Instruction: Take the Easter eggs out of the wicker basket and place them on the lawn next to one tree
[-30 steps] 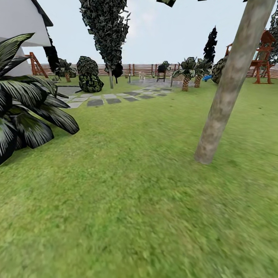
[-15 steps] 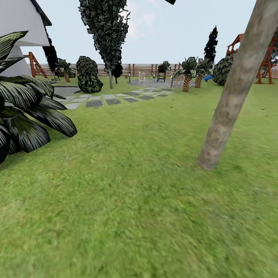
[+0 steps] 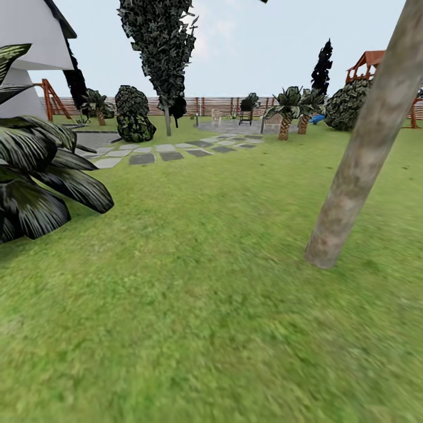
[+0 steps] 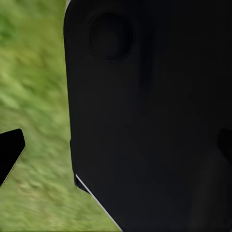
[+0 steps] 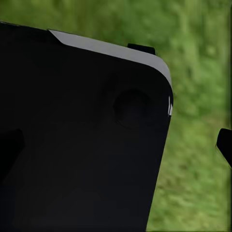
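- Two grippers, both seen through the wrist cameras, each in front of a black body panel with grass beyond.
- Left gripper (image 4: 116, 150): released; one fingertip (image 4: 9, 154) at one edge of the left wrist view over grass, the other a dim shape at the opposite edge against the black panel (image 4: 154, 116); nothing between them.
- Right gripper (image 5: 116, 145): released; one fingertip (image 5: 224, 145) at one edge of the right wrist view over grass, the other faint against the black panel (image 5: 82, 145); nothing held.
- Lawn (image 3: 194, 305): mottled green, across the whole lower and middle head view, blurred at close range.
- Tree (image 3: 358, 164): thick pale grey-tan trunk at the right of the head view, leaning in the picture, base planted in the lawn; bare grass all round the base.
- Broad-leaved plant (image 3: 41, 176): dark striped leaves at the left edge of the head view, well apart from the tree.
- White house (image 3: 29, 35): upper left corner, behind the plant.
- Stepping stones (image 3: 155, 155): grey slabs in a curved row across the grass, leading to a grey paved patio (image 3: 235, 125) farther back.
- Fence (image 3: 211, 106): brown slats along the far end of the garden.
- Tall tree (image 3: 161, 47): dark speckled foliage, thin trunk, beside a rounded bush (image 3: 134, 114).
- Short palms (image 3: 286, 111): scaly trunks, near the patio.
- Red wooden play tower (image 3: 367, 64): far right, behind a second bush (image 3: 346, 104).
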